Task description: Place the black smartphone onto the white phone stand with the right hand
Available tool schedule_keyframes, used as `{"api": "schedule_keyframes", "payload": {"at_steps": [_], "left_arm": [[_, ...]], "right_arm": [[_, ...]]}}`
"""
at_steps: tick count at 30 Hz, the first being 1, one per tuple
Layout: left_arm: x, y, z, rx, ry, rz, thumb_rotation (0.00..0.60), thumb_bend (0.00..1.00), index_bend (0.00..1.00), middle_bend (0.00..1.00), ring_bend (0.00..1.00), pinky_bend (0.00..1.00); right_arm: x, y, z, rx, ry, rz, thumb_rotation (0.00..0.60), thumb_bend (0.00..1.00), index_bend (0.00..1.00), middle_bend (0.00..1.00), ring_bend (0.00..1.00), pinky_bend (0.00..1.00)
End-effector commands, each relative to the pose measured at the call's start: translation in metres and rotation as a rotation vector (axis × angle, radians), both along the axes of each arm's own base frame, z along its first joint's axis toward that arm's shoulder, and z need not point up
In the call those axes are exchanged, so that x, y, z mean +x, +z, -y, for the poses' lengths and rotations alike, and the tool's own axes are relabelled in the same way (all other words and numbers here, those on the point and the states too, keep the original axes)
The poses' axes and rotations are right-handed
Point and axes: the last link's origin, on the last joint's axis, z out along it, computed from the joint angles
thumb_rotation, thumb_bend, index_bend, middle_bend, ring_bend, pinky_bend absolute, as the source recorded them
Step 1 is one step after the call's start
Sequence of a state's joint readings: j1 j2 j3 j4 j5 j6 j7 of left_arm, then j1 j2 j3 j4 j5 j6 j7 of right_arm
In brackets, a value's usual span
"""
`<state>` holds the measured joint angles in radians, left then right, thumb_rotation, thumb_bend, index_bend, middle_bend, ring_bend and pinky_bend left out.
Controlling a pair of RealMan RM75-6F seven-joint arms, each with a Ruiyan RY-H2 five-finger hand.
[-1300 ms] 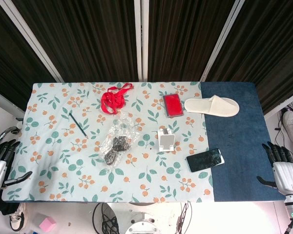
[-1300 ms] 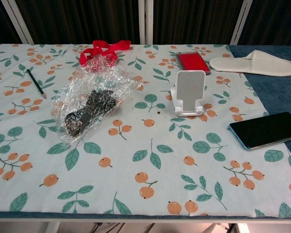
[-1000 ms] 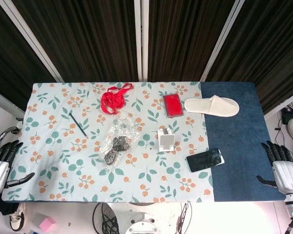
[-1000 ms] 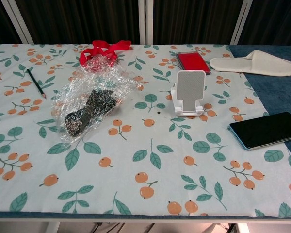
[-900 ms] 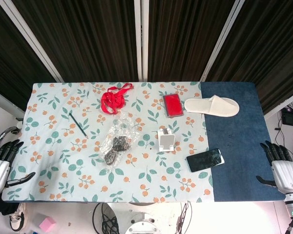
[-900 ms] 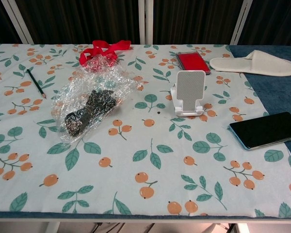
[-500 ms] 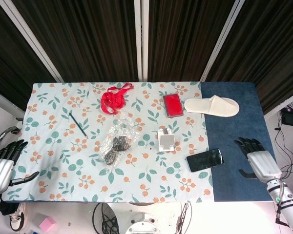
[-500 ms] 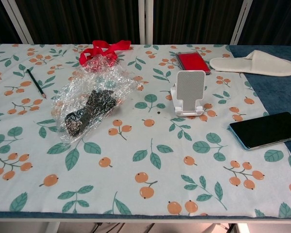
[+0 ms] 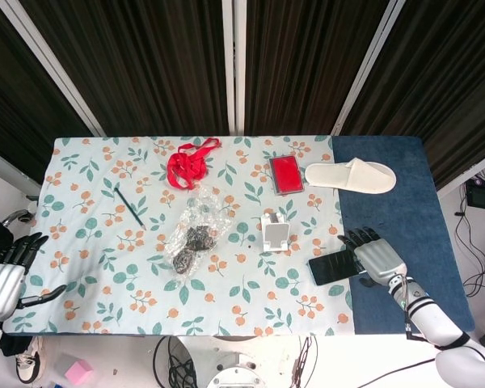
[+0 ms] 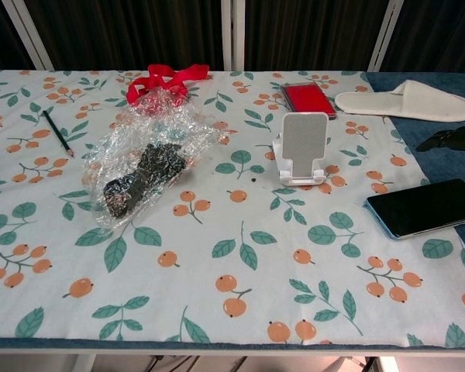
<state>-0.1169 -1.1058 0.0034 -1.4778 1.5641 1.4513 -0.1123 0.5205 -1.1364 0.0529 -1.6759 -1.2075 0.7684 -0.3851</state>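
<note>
Silver-backed right robot hand (image 9: pixel 377 257) with black fingers, white forearm; matching left robot hand (image 9: pixel 2 284).

Both views bright, even overhead light; shadows soft and short. Curtains behind stay v. dark. Glare on the plastic wrap (image 10: pixel 151 132) and faint sheen on the phone (image 10: pixel 426 207) screen. Focus sharp across the tabletop (image 9: pixel 97 242); floor under its near edge blown out in head view.

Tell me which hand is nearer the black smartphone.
Right. The right hand hovers over the right end of the black smartphone, fingers apart, holding nothing. The left hand hangs off the table's far left edge.
</note>
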Motion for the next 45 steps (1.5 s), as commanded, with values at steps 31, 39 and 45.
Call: {"api": "schedule_keyframes", "payload": {"at_steps": [31, 39, 45], "left_arm": [[0.0, -0.003, -0.001, -0.023, 0.019, 0.023, 0.089, 0.04, 0.09, 0.07, 0.08, 0.2], [-0.001, -0.002, -0.001, -0.019, 0.022, 0.026, 0.088, 0.04, 0.09, 0.07, 0.08, 0.2], [-0.002, -0.002, -0.001, -0.02, 0.028, 0.027, 0.087, 0.04, 0.09, 0.07, 0.08, 0.2]], "right_arm": [[-0.004, -0.022, 0.007, 0.02, 0.01, -0.025, 0.6, 0.12, 0.21, 0.0, 0.0, 0.0], [-0.002, -0.026, 0.007, 0.023, 0.015, -0.024, 0.6, 0.14, 0.24, 0.0, 0.0, 0.0], [-0.003, -0.028, 0.006, 0.014, 0.019, -0.029, 0.6, 0.15, 0.34, 0.0, 0.0, 0.0]]}}
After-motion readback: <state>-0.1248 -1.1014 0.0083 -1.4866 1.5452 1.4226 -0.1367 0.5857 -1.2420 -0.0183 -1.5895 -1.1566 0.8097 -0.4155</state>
